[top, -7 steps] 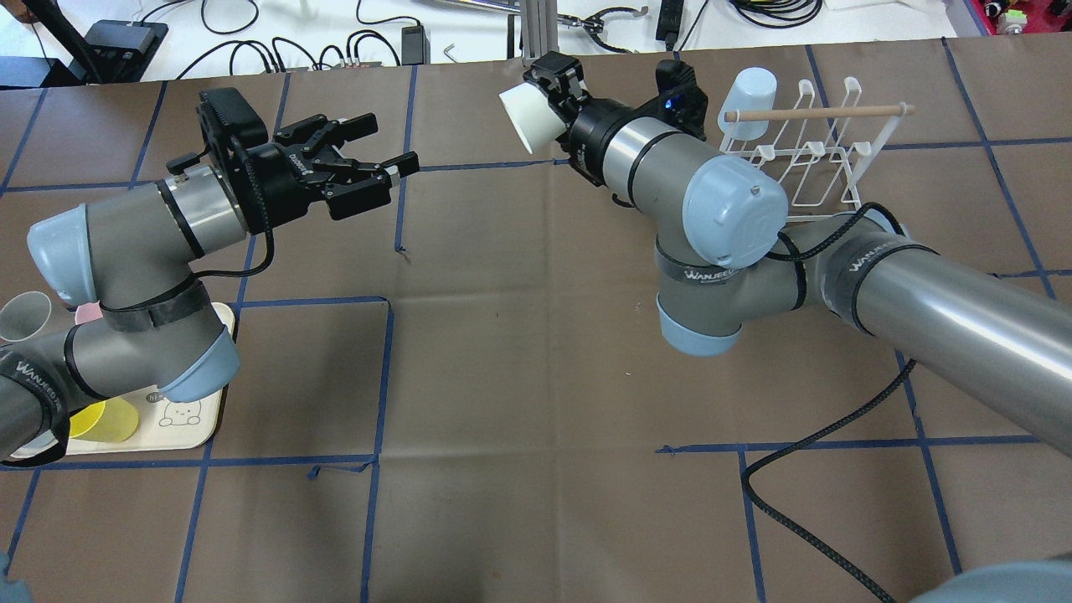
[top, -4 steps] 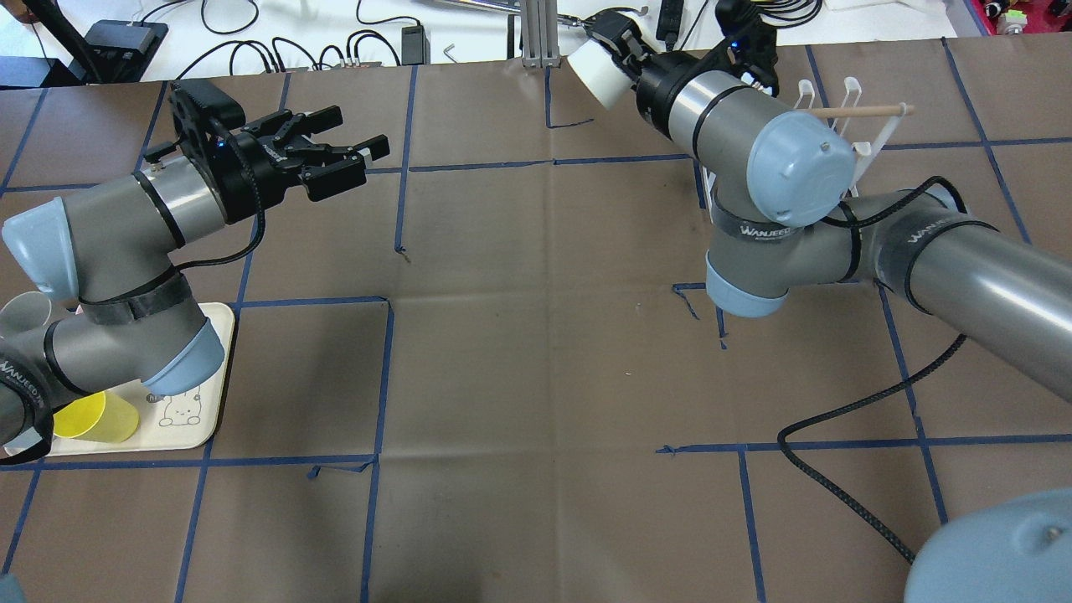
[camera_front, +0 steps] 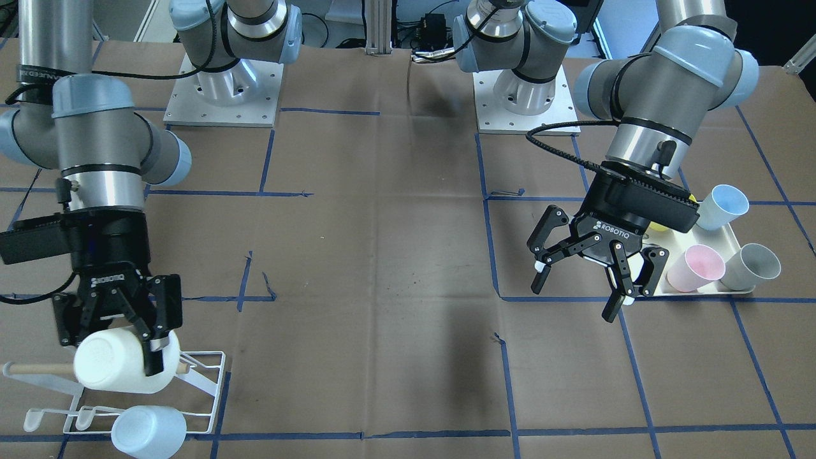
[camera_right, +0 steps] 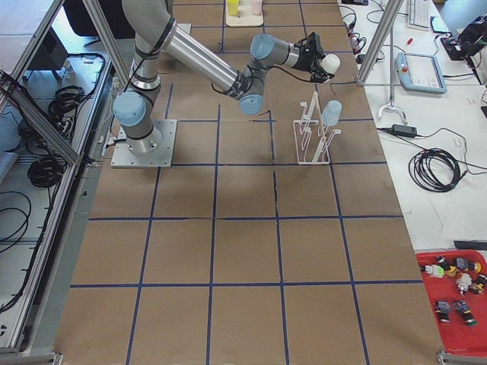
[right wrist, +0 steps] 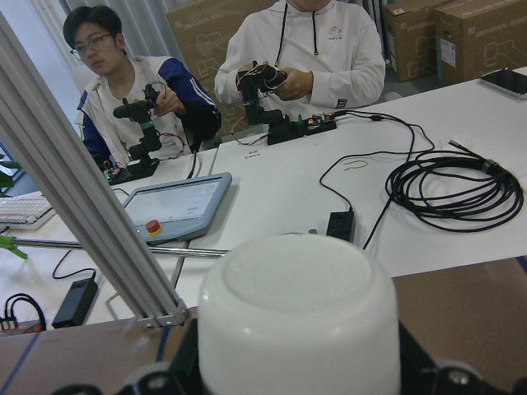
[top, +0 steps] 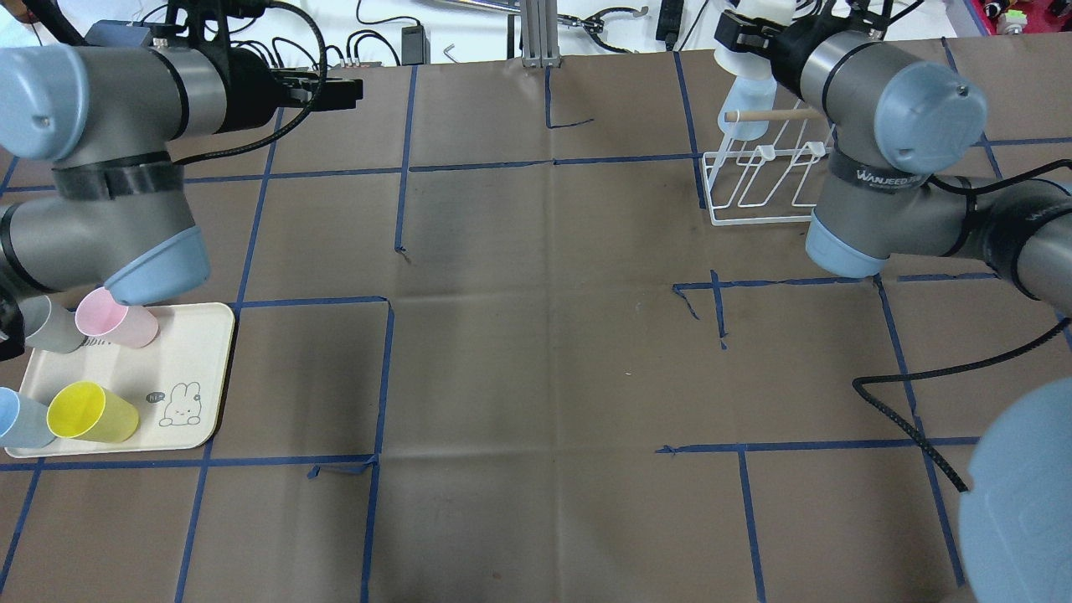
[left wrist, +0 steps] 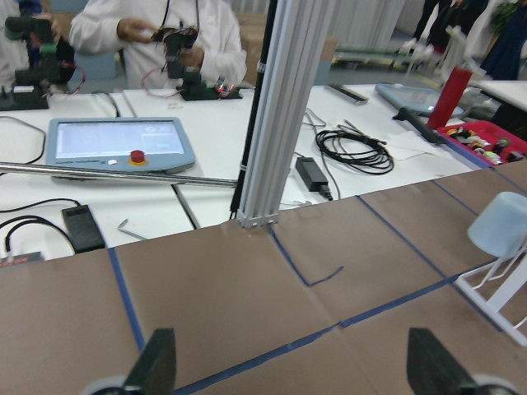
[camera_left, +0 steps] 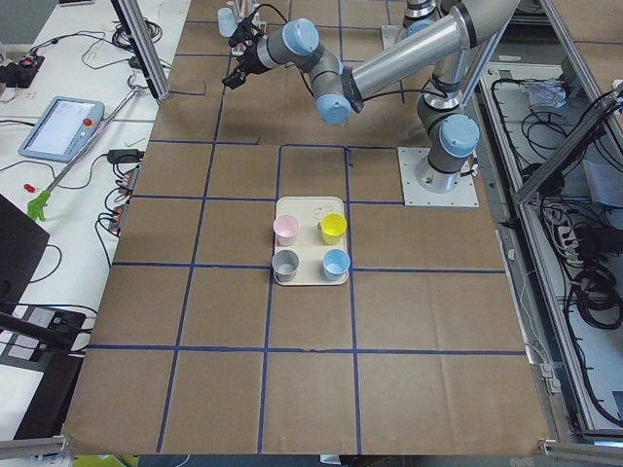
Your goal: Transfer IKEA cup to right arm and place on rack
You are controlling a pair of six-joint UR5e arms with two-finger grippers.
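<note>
My right gripper [camera_front: 111, 354] is shut on a white IKEA cup [camera_front: 118, 371], held on its side just above the white wire rack [camera_front: 203, 389] and in front of its wooden dowel [camera_front: 35, 368]. The cup fills the lower middle of the right wrist view [right wrist: 300, 317]. In the overhead view the right gripper [top: 749, 33] is at the table's far edge above the rack [top: 770, 180]. A light blue cup [camera_front: 150, 430] hangs upside down on the rack. My left gripper [camera_front: 577, 284] is open and empty, raised near the tray; its fingertips [left wrist: 156, 362] show spread apart.
A cream tray [top: 201, 335] with a drawing stands at the near left with pink [top: 117, 318], grey [top: 46, 327], yellow [top: 88, 413] and blue [top: 17, 419] cups. A black cable [top: 904, 377] trails from the right arm. Operators sit beyond the table.
My right arm has swung the white cup right and away, to above the rack. My left arm has drawn back to the left, still open.
</note>
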